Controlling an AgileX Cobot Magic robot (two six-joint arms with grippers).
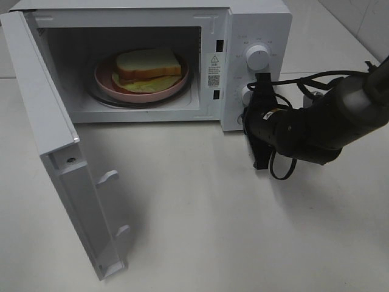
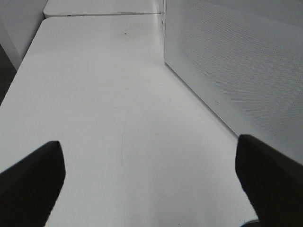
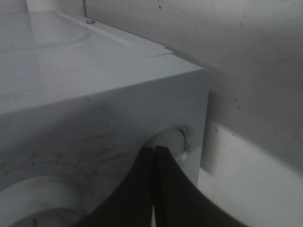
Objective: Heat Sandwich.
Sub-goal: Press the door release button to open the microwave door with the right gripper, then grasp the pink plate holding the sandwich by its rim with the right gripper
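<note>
Sandwich (image 1: 149, 66) lies flat on a pink plate (image 1: 102, 78) inside the open microwave (image 1: 258, 21), its long side running across the cavity. The right gripper (image 3: 154, 150) is pinched closed and empty at the lower knob (image 3: 177, 142) (contact unclear). The left gripper (image 2: 149, 153) is spread wide, holding nothing.

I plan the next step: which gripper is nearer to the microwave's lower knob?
Right. The right gripper is shut just in front of the lower knob; the left gripper hangs open over the table beside the microwave.
</note>
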